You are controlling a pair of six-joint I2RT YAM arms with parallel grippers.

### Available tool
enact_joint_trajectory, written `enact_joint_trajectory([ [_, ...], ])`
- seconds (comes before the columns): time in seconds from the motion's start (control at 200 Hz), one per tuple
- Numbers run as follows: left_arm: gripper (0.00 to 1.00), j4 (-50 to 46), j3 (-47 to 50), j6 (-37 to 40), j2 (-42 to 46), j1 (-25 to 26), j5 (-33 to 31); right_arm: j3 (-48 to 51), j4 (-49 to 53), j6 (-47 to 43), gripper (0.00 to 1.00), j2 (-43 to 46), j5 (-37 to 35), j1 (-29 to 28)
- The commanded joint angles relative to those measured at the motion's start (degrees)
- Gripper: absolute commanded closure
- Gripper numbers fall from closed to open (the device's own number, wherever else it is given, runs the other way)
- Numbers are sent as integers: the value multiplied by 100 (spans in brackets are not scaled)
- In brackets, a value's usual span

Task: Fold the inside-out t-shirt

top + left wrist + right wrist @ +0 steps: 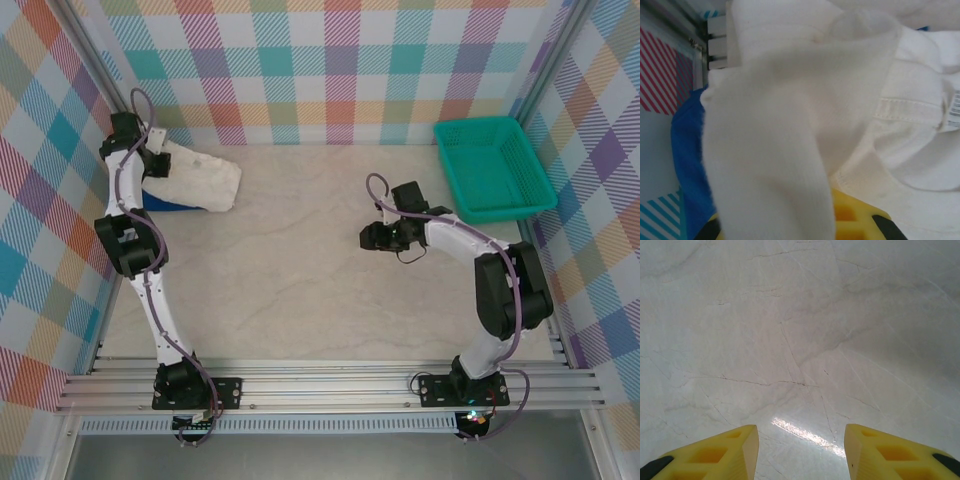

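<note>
Lying bunched at the far left corner of the table (300, 290), the inside-out t-shirt (205, 180) rested partly on a blue garment (160, 201). The left gripper (158, 152) was clenched on its white fabric, which draped over the yellow fingers (852, 217). The right gripper (801, 455) hovered released above bare tabletop, near a green basket (490, 165).

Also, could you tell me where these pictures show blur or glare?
Left wrist: the t-shirt is so close that its near fold blurs, the seam behind sharper. Right wrist: a glare streak on the table, fingers sharp. Top: even light, soft shadows.
</note>
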State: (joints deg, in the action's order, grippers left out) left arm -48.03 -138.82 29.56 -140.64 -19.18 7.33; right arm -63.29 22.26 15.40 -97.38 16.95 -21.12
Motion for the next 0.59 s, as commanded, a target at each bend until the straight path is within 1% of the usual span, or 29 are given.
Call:
enact_joint_trajectory([
  [0.0,100,288,-320,-196,-140,-204,132,-209,190,-125,51,-153,-51,-67],
  [0.23,100,312,-517,-358,-332,-302,384,-410,294,-125,52,-396,-69,-180],
  [0.41,100,165,-778,-575,-241,-356,1294,-524,349,-134,52,-521,-95,-208],
  [0.59,100,488,-778,-1325,-65,-664,2142,-568,350,-151,52,-602,-104,-225],
])
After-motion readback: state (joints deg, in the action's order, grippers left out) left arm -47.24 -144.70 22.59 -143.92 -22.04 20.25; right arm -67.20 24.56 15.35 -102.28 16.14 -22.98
